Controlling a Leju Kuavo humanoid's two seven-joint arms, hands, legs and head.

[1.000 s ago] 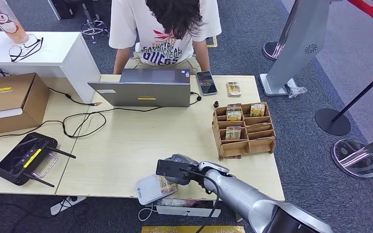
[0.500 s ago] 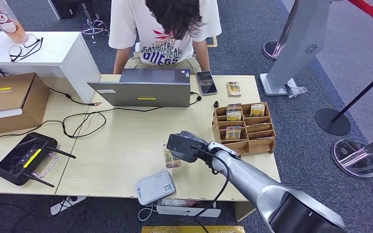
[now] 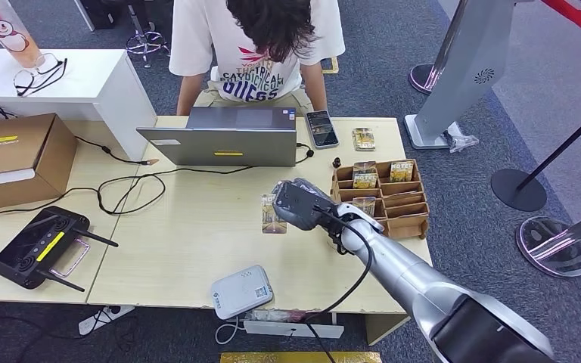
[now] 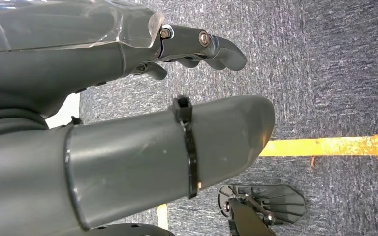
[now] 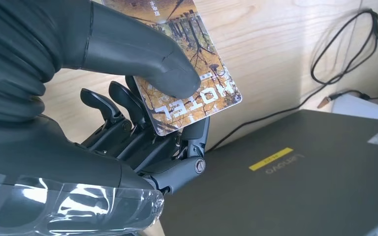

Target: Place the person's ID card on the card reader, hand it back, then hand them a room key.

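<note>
- Right wrist view: the right hand [image 5: 128, 98] pinches a shiny card with a picture of autumn trees and the word MOTEL [image 5: 187, 73]. The thick grey thumb [image 5: 142, 54] presses on the card's picture side, and the dark fingers [image 5: 123, 118] are curled behind it.
- Head view: the right hand [image 3: 296, 204] is above the middle of the pale wooden bench [image 3: 189, 234]. The card [image 3: 273, 214] sticks out from it toward the robot's left.
- The white box-shaped card reader [image 3: 242, 291] sits at the near edge of the bench, well apart from the card.
- The grey laptop [image 3: 223, 144] stands at the far side, in front of a person in a white T-shirt [image 3: 253, 57].
- The brown wooden rack with small cards in its slots [image 3: 382, 200] is just beside the right hand.
- Left wrist view: the left hand [image 4: 142, 98] hangs over blue-grey carpet [image 4: 325, 73]. It holds nothing, and its fingers [image 4: 216, 46] are apart from the thumb.
</note>
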